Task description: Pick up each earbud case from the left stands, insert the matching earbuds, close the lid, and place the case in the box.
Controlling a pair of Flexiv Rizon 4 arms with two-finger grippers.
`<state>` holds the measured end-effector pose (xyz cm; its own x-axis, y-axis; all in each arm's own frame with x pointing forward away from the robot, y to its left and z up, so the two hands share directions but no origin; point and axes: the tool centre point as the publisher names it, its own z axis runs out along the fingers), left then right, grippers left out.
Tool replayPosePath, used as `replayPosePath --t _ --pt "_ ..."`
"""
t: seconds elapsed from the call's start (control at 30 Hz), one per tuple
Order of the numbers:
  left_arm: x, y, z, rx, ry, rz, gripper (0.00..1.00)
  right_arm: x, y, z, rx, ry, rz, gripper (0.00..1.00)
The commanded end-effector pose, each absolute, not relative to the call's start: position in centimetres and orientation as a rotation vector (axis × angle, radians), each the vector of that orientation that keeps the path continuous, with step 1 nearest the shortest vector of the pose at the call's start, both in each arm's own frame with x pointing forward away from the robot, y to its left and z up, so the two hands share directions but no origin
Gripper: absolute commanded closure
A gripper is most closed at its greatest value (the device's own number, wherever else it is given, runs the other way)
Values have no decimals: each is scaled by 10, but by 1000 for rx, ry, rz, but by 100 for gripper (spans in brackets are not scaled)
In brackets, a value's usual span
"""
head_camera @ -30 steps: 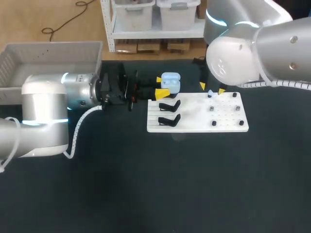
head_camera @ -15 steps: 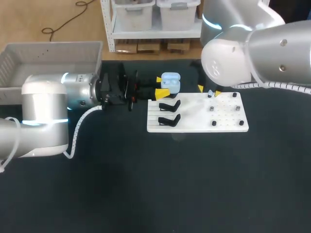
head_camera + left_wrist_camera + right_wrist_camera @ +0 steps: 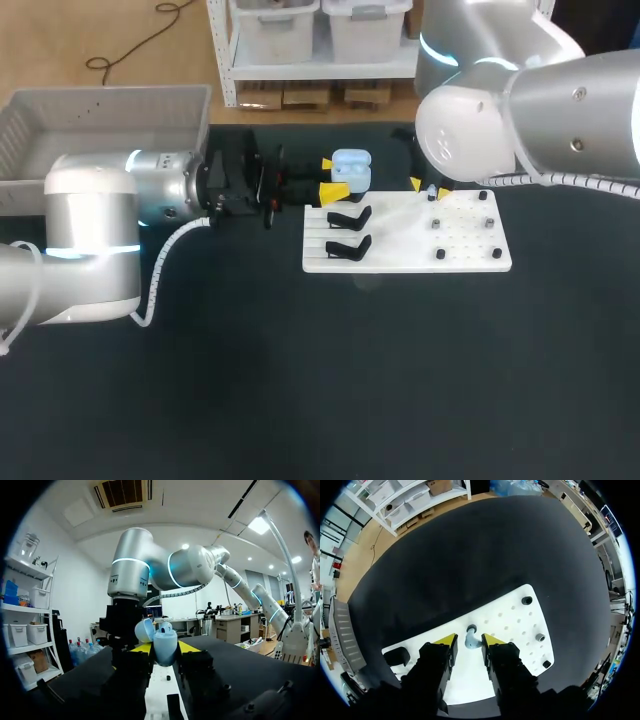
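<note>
The black bench [image 3: 300,400] carries everything. My left arm [image 3: 90,230] comes in from the left side and lies level along the bench. My right arm [image 3: 520,100] comes down from the far right corner. A grey box [image 3: 100,110] sits at the far left edge, well apart from the rest. A white board [image 3: 400,262] lies flat near the middle.

The left end effector [image 3: 331,177] is closed on a light blue earbud case [image 3: 351,170], one yellow tip against each side. It holds the case just off the board's far left corner. In the left wrist view the case [image 3: 164,647] stands upright between the tips of the left end effector [image 3: 165,650], its lid swung open to one side.

Two black stands [image 3: 348,217] sit one behind the other on the left part of the board. Both are bare.

The right end effector [image 3: 430,187] hangs over the board's far edge, pointing down. In the right wrist view its fingers [image 3: 492,640] are narrowly parted and straddle a small light blue earbud [image 3: 470,641]. They have just closed on the earbud and have it in their grip. The earbud stands on the board among the small black pegs [image 3: 526,600] on the right part.
</note>
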<state>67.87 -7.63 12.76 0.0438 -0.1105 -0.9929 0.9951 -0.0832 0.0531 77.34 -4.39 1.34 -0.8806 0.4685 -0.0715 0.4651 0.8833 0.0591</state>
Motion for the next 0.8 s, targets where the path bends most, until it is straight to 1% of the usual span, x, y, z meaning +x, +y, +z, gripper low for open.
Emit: replayPosePath --t 0.03,0.23,0.57,0.8 --pt "680 -77 127 1214 1050 -1286 100 767 -47 14 737 2953 71 69" --pt "680 -77 127 1214 1050 -1286 100 765 -47 12 752 2958 80 66" --pt "680 -77 127 1214 1050 -1286 100 761 -49 13 746 2942 90 69" --pt "680 -77 127 1214 1050 -1286 100 761 -49 13 731 2926 102 67"
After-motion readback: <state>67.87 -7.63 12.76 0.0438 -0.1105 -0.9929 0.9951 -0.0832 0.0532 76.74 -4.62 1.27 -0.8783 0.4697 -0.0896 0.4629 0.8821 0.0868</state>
